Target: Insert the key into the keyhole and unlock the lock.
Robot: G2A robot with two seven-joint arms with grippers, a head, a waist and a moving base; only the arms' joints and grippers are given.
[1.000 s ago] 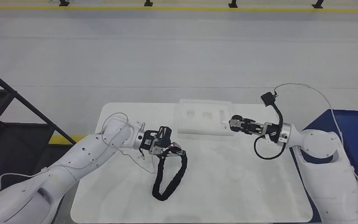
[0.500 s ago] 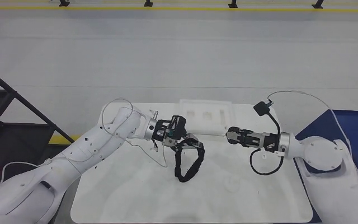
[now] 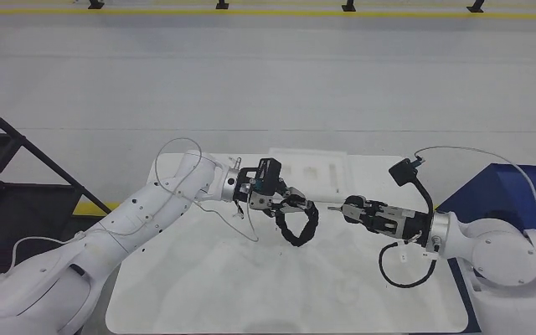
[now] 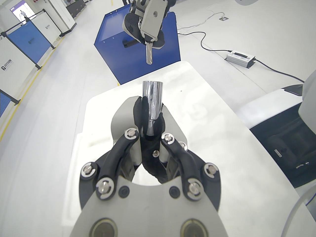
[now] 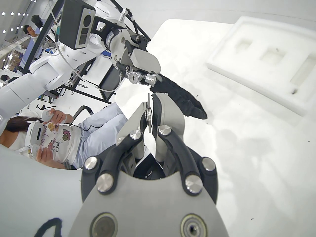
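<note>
Left wrist view: left gripper (image 4: 149, 114) clamps lock (image 4: 152, 97), right gripper (image 4: 147, 36) pinches key (image 4: 148, 54), apart; aligning tip with keyhole (image 5: 134, 77) likely comes next.

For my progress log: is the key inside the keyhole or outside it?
Outside. The key is apart from the lock, a clear gap between them; the keyhole shows empty.

Chrome-cylinder lock (image 3: 289, 199) w/ black cable (image 3: 298, 228) looped below it, over table's middle, slightly far side. It's clamped in L gripper (image 4: 150, 114), cylinder approx level, keyhole (image 5: 134, 77) end facing right. Small silver key (image 3: 335, 208), flat blade, is pinched by its head in R gripper (image 5: 148, 110), tip pointing left at keyhole. Tip near the lock but apart; not inserted.
</note>
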